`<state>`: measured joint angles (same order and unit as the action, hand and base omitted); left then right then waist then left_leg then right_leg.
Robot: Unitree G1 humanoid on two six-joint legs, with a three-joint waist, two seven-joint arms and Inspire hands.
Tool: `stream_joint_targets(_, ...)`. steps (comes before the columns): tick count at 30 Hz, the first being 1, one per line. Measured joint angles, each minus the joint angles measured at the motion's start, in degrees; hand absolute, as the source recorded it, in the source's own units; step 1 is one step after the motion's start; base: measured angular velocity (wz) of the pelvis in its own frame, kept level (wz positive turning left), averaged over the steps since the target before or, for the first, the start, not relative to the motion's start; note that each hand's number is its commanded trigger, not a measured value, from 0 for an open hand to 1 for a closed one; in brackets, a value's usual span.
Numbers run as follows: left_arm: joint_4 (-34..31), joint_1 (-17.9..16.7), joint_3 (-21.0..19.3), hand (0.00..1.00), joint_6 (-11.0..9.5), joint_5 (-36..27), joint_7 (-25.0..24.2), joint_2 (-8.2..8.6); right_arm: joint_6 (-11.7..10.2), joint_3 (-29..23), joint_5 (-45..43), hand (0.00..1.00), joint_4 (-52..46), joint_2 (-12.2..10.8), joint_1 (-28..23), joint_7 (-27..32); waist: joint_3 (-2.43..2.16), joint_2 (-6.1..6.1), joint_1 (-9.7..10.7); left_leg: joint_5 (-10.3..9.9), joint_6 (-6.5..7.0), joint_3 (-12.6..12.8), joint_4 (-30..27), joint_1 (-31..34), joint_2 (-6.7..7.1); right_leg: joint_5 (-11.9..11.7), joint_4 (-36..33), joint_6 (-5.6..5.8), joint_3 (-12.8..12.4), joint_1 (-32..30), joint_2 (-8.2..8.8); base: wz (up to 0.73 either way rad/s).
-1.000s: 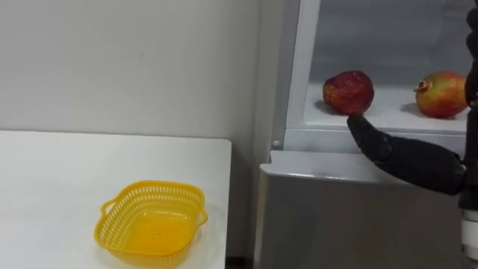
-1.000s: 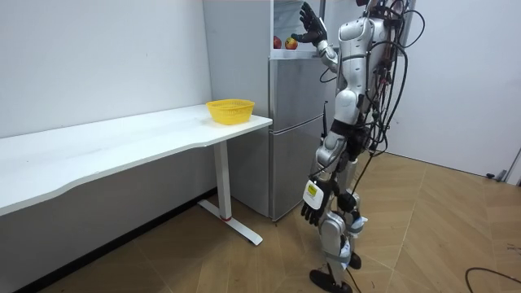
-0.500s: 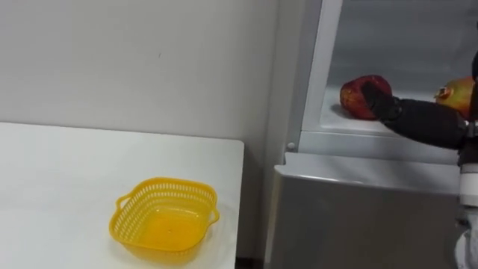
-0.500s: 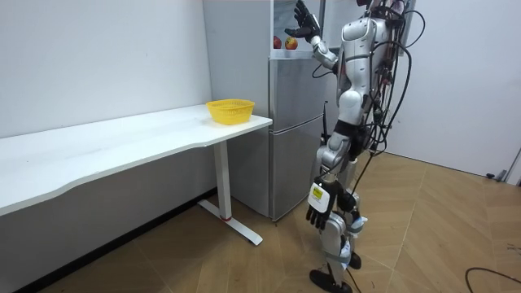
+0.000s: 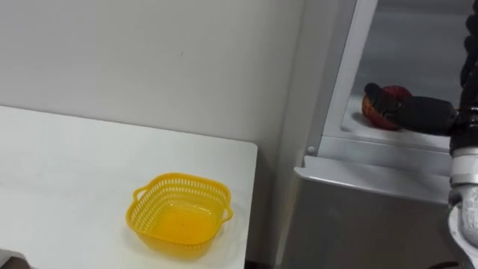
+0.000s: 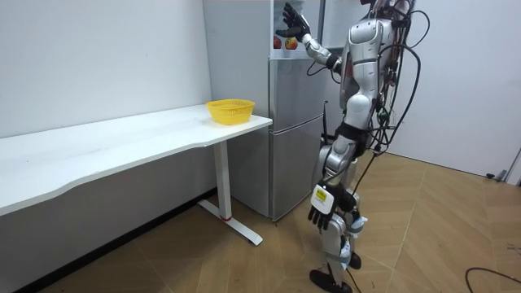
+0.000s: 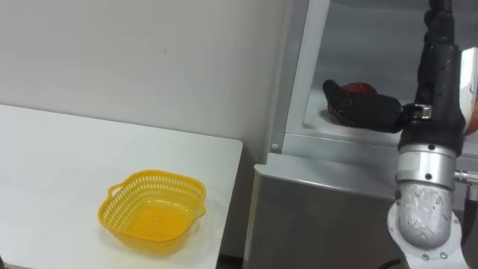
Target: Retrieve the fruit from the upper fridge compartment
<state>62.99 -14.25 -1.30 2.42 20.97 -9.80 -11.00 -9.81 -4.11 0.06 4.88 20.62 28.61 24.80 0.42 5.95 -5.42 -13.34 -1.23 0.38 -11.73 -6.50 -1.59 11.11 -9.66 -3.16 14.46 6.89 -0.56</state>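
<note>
The right hand (image 7: 367, 112) has shifted a little at the open fridge (image 7: 321, 202) and now curls round the red fruit (image 7: 360, 90), so it looks ready to lift out, while the left hand (image 6: 321, 203) hangs slack.

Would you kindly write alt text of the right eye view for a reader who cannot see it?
The robot's right hand reaches into the open upper fridge compartment and lies across a round red fruit on its shelf. To the left, an empty yellow perforated plastic basket sits on a white table.
</note>
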Motion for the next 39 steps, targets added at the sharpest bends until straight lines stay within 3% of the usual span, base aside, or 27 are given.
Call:
stream_joint_targets(4,-1.67,-0.46,-0.84,0.00,0.51,0.34,-0.28,0.00,1.24,0.00,-0.34,0.00,1.07,0.62,0.23,-0.25,-0.28,-0.33,-1.06,0.13,0.22,0.01,-0.05,0.09,0.27,0.06,-0.04,0.09,0.23,-0.01,0.32,0.00)
stream_joint_targets(12,-4.11,-1.57,-0.79,0.00,1.35,1.22,-0.36,-0.11,2.95,0.07,0.28,0.00,6.23,1.01,5.45,-2.86,-0.39,-0.40,-1.00,0.20,0.29,-0.77,-0.13,0.79,0.33,0.06,-0.09,0.11,1.34,0.12,0.38,0.05)
stream_joint_targets(16,-5.05,-2.32,-0.73,0.00,1.45,1.19,0.00,-0.15,3.57,0.65,1.22,0.00,10.16,3.72,6.81,-3.80,-0.39,-0.39,-1.07,0.22,0.26,-1.18,-0.11,0.80,0.32,0.06,-0.13,0.11,1.55,0.17,0.35,0.03)
stream_joint_targets(22,-5.81,-2.24,-0.68,0.00,2.53,1.19,0.37,-0.75,6.20,0.94,1.64,0.00,14.81,4.55,8.95,-4.80,-0.39,-0.09,-0.97,0.25,0.22,-1.58,-0.08,0.82,0.32,0.06,-0.12,0.10,1.89,0.30,0.39,0.02)
stream_joint_targets(31,-9.52,-3.38,-0.79,0.00,3.75,1.21,0.09,-1.04,8.39,3.41,2.25,0.00,16.62,6.10,10.02,-9.55,-0.36,0.06,-1.18,0.25,0.23,-1.42,-0.06,0.84,0.35,0.05,-0.11,0.11,1.53,0.29,0.41,0.00)
stream_joint_targets(39,-9.52,-3.17,-1.37,0.00,4.40,1.17,-1.36,-1.04,9.37,4.68,4.70,0.00,21.09,9.54,10.86,-15.43,-0.37,0.19,-1.60,0.25,0.23,-1.46,-0.03,0.90,0.34,0.05,-0.17,0.10,1.26,-0.04,0.43,-0.01)
